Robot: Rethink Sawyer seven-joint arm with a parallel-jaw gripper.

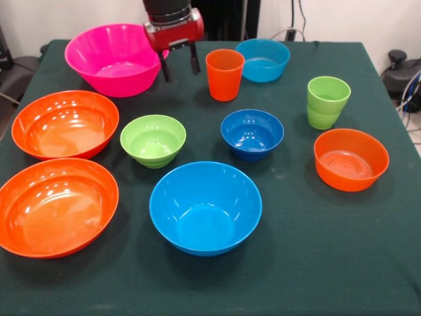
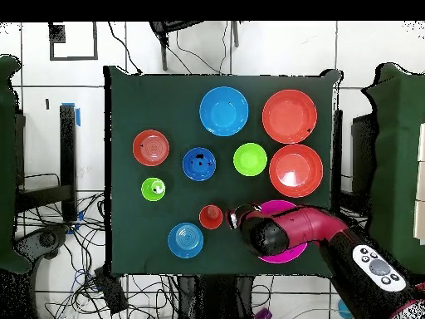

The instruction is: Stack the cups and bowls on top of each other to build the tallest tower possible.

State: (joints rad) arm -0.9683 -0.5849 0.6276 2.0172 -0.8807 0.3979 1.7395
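- Front view, left to right: two large orange bowls [image 1: 64,124] [image 1: 57,205] at the left edge of the table [image 1: 309,263], one behind the other; both hold nothing.
- Large pink bowl [image 1: 115,59] at the far left, empty. The gripper [image 1: 179,64] hangs just beside its right rim, fingers spread apart with nothing between them.
- Small lime green bowl [image 1: 153,139] mid-table, empty.
- Large blue bowl [image 1: 205,207] nearest the camera, empty.
- Orange cup [image 1: 224,74] upright, just right of the gripper, apart from it.
- Dark blue bowl [image 1: 252,133] centre; light blue bowl [image 1: 263,59] at the far edge behind it. Both empty.
- Lime green cup [image 1: 327,102]: one, upright.
- Small orange bowl [image 1: 350,158] far right, empty.
- Count: eight bowls, two cups. All bowls stand separately; no bowl sits in another.
- Open cloth: wide bare strip along the near edge and the near right corner.
- Overhead view: arm [image 2: 315,233] crosses over the pink bowl.
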